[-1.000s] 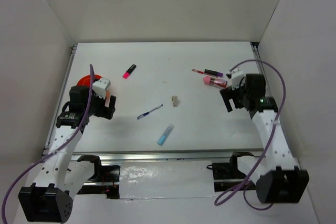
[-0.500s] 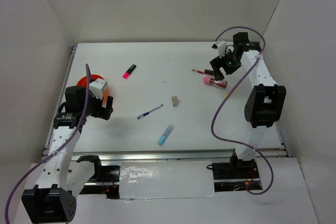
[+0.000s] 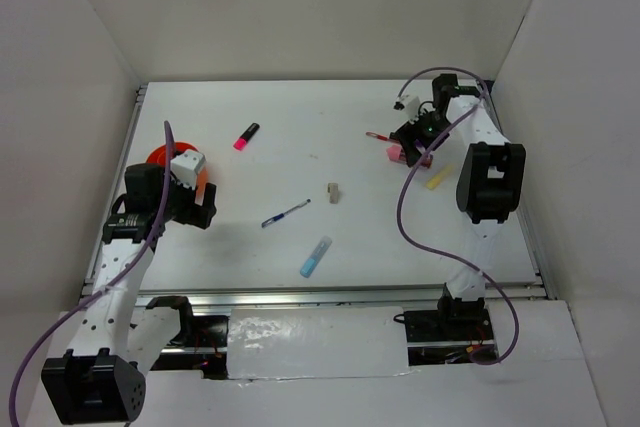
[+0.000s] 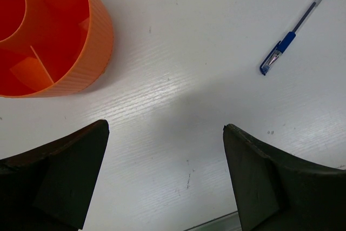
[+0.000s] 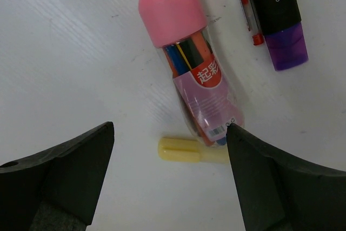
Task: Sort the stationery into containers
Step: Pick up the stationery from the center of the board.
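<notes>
right hand spread wide over pink-capped tube, toward table's far-right corner

Right arm, formerly folded near the worktop's right edge, now reaches its far right corner, spread fingers lowered over pink-capped pen tube; yellow highlighter uncovered.

The left claw is hanging with jaws spread wide, holding nothing; the right arm is stretching far forward, the right claw facing down, jaws parted, empty.
</notes>
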`<action>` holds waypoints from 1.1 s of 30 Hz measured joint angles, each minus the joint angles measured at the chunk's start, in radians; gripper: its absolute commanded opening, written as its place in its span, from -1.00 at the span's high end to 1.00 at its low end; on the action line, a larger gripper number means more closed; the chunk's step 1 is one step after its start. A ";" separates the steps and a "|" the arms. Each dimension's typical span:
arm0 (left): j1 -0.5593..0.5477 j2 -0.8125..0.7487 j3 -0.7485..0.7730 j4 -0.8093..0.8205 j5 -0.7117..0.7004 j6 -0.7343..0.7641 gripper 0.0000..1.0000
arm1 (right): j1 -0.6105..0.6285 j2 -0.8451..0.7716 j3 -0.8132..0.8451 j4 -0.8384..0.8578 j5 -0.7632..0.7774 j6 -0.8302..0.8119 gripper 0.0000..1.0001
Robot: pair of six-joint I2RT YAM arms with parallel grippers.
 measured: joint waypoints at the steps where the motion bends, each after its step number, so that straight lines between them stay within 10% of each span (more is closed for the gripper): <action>1: 0.000 0.002 0.000 0.000 0.000 0.000 -0.99 | 0.000 0.008 0.001 0.003 0.007 -0.006 -0.80; 33: 0.003 0.004 0.000 0.000 0.003 0.002 -0.98 | 0.086 0.023 -0.207 0.127 0.164 -0.092 0.07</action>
